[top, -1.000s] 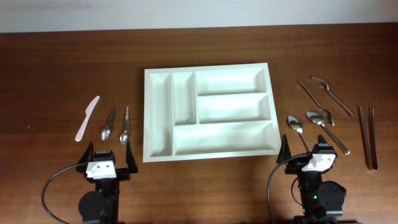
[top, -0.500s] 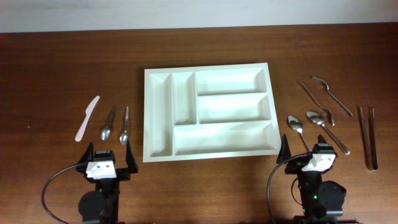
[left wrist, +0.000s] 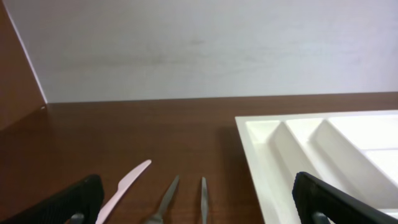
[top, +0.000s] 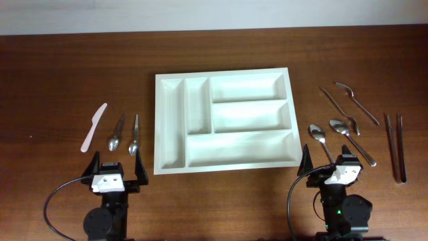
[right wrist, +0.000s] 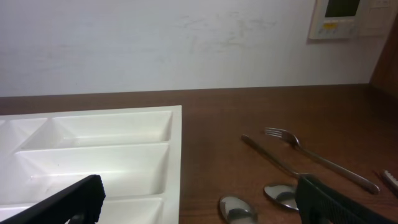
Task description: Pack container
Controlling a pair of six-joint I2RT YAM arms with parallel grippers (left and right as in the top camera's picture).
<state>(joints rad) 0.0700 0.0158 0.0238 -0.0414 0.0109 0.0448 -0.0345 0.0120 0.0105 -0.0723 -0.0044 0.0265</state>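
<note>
On the brown worktop (top: 53, 67), the container (top: 223, 71) is laid. The left claw (top: 115, 163) and the right claw (top: 332, 163) are spread wide open, and nothing is gripped.

Dark wood tabletop (top: 60, 73), plain white wall (left wrist: 205, 43) at the far side with a little control panel (right wrist: 336, 18) on it. Left side has a pink plastic knife (top: 94, 127), a spoon (top: 116, 132) and a second spoon (top: 134, 135) just beside it. Right side has a few more spoons (top: 338, 125), a fork (top: 360, 105) farther back, and two long thin metal sticks (top: 390, 140) rightmost.
</note>
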